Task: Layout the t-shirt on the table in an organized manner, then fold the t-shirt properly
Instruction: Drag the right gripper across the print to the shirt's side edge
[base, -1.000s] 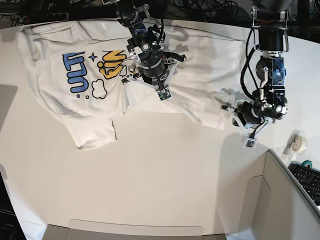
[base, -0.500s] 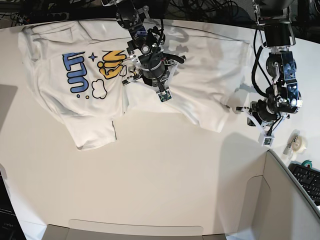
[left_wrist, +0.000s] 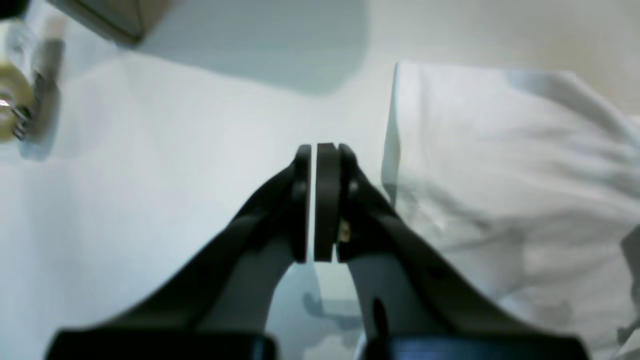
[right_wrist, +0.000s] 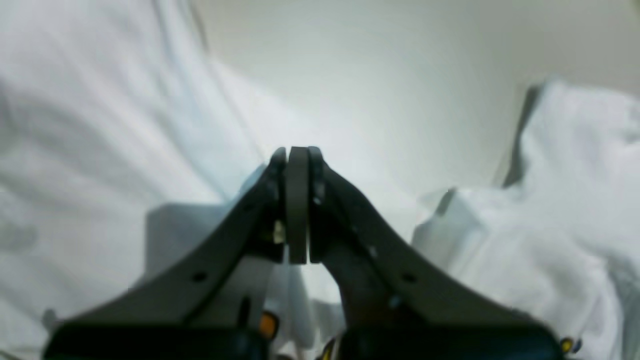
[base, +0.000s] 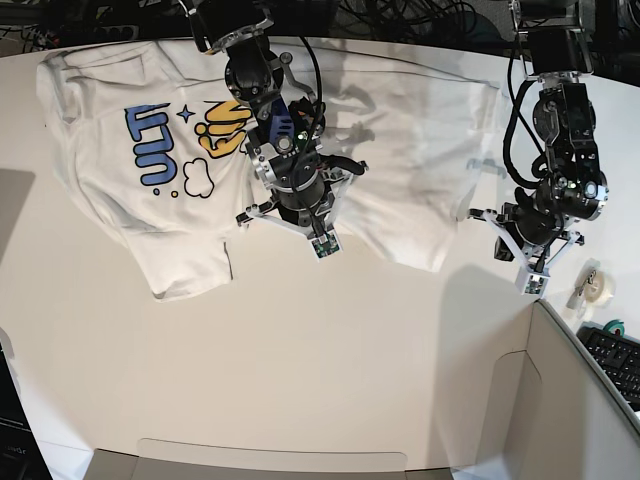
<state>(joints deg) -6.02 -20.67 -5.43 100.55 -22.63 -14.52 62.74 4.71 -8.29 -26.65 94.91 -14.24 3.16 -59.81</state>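
We are spreading the t-shirt (base: 400, 150); both grippers, left (left_wrist: 320, 202) and right (right_wrist: 295, 205), are pinched empty. Next, grab its hem beside them.

The white t-shirt (base: 140, 200) bears blue and yellow lettering on the white table (base: 300, 350).

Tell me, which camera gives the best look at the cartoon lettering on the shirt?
The base view: the blue and yellow lettering on the t-shirt shows from above, though the right arm covers part of the yellow. The left wrist view shows only plain white cloth; the right wrist view shows blurred cloth with only bits of the print at the bottom edge.
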